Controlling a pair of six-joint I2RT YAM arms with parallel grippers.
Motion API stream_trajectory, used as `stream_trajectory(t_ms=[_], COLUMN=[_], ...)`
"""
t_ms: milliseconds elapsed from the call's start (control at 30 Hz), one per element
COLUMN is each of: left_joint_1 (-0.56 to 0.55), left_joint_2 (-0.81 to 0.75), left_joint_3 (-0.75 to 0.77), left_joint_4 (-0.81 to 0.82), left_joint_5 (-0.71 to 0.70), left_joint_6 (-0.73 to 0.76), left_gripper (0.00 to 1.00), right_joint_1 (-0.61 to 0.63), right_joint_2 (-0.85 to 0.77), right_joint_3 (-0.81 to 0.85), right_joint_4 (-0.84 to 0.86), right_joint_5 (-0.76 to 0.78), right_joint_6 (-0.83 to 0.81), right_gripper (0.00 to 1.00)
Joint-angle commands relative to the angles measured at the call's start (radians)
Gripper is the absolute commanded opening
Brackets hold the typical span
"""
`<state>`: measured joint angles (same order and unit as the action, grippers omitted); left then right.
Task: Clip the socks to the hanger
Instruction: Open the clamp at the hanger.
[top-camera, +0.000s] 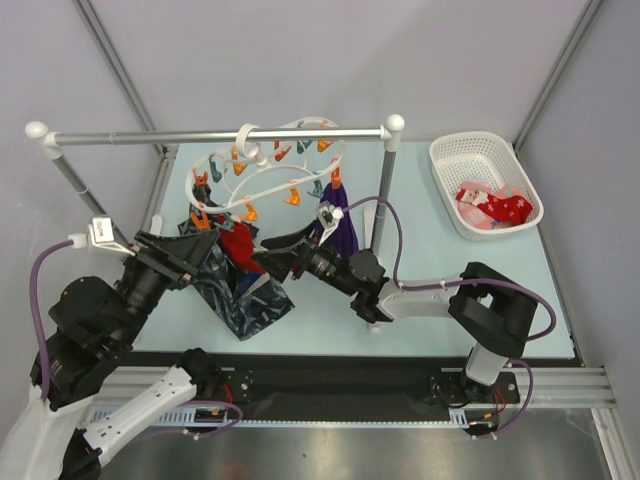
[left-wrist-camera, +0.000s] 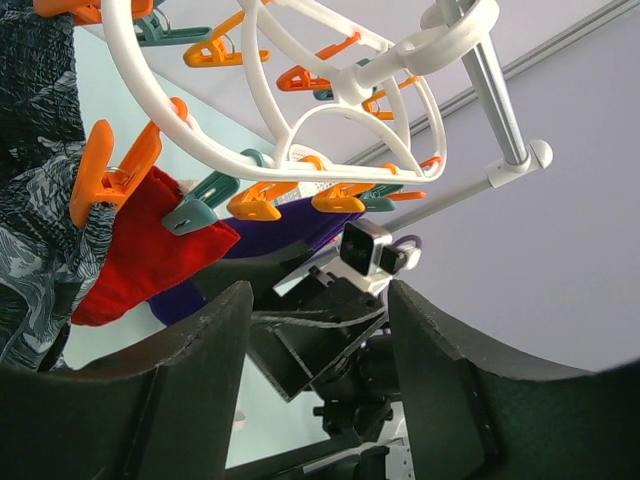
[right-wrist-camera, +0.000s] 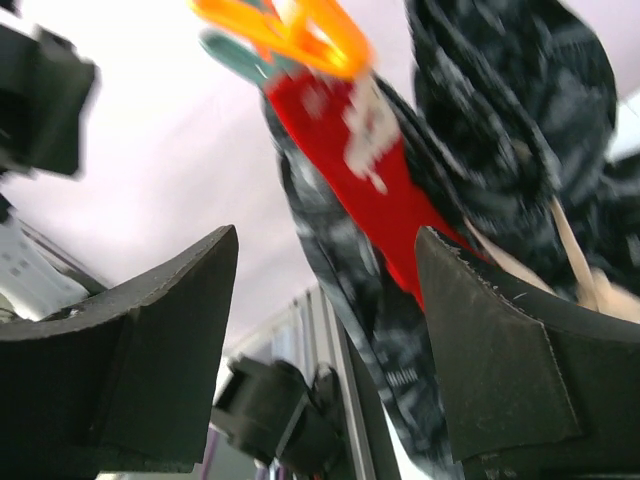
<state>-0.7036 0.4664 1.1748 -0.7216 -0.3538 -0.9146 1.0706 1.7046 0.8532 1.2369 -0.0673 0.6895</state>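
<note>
The white oval hanger (top-camera: 268, 170) hangs by its hook from the rail, with orange and teal clothespins dangling. A red sock (top-camera: 238, 243) hangs from a teal clothespin (left-wrist-camera: 108, 172) at its near-left side; it shows in the left wrist view (left-wrist-camera: 140, 250) and in the right wrist view (right-wrist-camera: 365, 160) with white marks. More socks (top-camera: 492, 208), red and pink, lie in the basket. My left gripper (top-camera: 212, 252) is open and empty just left of the hung sock (left-wrist-camera: 320, 300). My right gripper (top-camera: 264, 262) is open and empty just right of it (right-wrist-camera: 325, 250).
A dark navy marbled cloth (top-camera: 245, 295) hangs beside the red sock and trails down to the table. A purple cloth (top-camera: 343, 228) hangs at the hanger's right. The grey rail (top-camera: 215, 135) stands on two posts. The white basket (top-camera: 452, 160) sits at the back right.
</note>
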Motion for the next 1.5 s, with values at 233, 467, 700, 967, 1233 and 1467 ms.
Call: stream_trajectory(t_ms=[233, 467, 700, 967, 1233, 1467], left_joint_1=[0.004, 0.006, 0.004, 0.006, 0.006, 0.006], left_joint_2=[-0.012, -0.005, -0.005, -0.002, 0.023, 0.037], left_joint_3=[0.022, 0.022, 0.02, 0.029, 0.052, 0.056], left_joint_4=[-0.002, 0.005, 0.01, 0.007, 0.005, 0.007], left_joint_5=[0.019, 0.033, 0.035, 0.038, 0.056, 0.07], left_joint_6=[0.028, 0.025, 0.023, 0.025, 0.022, 0.011], left_gripper=[0.63, 0.63, 0.63, 0.62, 0.62, 0.62], right_joint_1=[0.023, 0.005, 0.006, 0.0, -0.003, -0.001], right_joint_2=[-0.02, 0.013, 0.024, 0.053, 0.066, 0.073], right_joint_3=[0.069, 0.124, 0.188, 0.191, 0.216, 0.222], right_joint_4=[0.34, 0.34, 0.265, 0.262, 0.225, 0.219], right_joint_5=[0.214, 0.273, 0.302, 0.284, 0.274, 0.273], right_joint_6=[0.004, 0.048, 0.056, 0.082, 0.097, 0.111], right_gripper=[0.76, 0.77, 0.73, 0.62, 0.62, 0.6])
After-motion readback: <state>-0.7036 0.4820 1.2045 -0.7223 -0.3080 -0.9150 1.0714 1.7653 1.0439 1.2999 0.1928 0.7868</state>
